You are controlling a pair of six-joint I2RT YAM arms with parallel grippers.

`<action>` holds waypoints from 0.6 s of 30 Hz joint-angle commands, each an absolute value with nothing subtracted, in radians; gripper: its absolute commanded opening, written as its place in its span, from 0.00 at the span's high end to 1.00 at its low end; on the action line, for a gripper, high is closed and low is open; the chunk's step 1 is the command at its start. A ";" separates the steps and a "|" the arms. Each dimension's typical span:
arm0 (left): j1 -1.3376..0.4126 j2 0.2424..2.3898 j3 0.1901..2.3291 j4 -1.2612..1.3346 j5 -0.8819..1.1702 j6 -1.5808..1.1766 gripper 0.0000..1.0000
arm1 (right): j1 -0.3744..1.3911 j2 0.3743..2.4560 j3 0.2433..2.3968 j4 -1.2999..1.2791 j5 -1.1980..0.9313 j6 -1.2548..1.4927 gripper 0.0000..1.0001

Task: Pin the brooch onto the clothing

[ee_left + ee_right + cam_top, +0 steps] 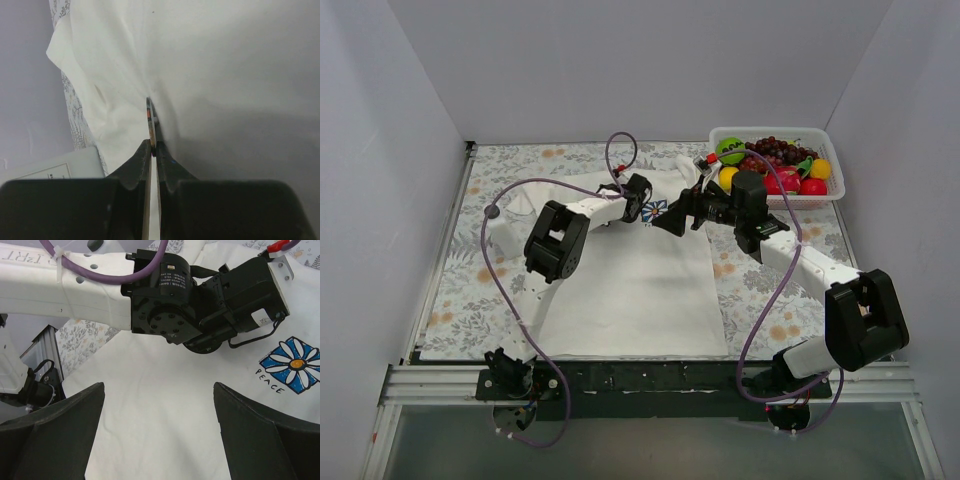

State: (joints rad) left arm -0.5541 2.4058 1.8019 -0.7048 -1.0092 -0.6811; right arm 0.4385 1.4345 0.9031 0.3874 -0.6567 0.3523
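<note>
CHEST OF THE SHIRT, MID-PINNING: My left claw [151,144] is clamped shut on a thin thing seen edge-on. I take it to be the brooch [150,122], though only its rim shows from here. Its far end presses into the shirt [225,75], and the white cloth puckers into a fold around it.

My right claw [159,385] hangs well above the chest with its jaws spread wide, holding nothing. The flower print [292,362] is just off to one side.

As I judge it, the brooch is at the cloth but not yet fastened. The next move calls for my right claw to come down and steady the fabric beside the fold. My left must keep its grip until the brooch is seated.

From above, my left arm [590,210] bends over the shirt's left half, forearm reaching right to the chest. My right arm [800,260] leans in from the right. My left wrist and my right claw sit close together, the print between them.
</note>
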 commanded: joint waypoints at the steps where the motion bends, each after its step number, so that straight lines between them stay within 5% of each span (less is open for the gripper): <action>1: -0.601 2.441 1.844 -0.726 -0.873 -0.747 1.00 | 0.436 1.407 0.923 0.388 -0.661 0.334 0.04; 18: -0.583 2.177 1.732 -0.508 -0.546 -0.805 1.00 | 0.433 1.303 0.916 0.423 -0.649 0.364 0.04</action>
State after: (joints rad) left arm -0.5884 2.3005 1.7962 -0.6334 -0.7490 -0.7570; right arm 0.4385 1.3819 0.9031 0.3618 -0.6537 0.3450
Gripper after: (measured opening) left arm 0.026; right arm 0.962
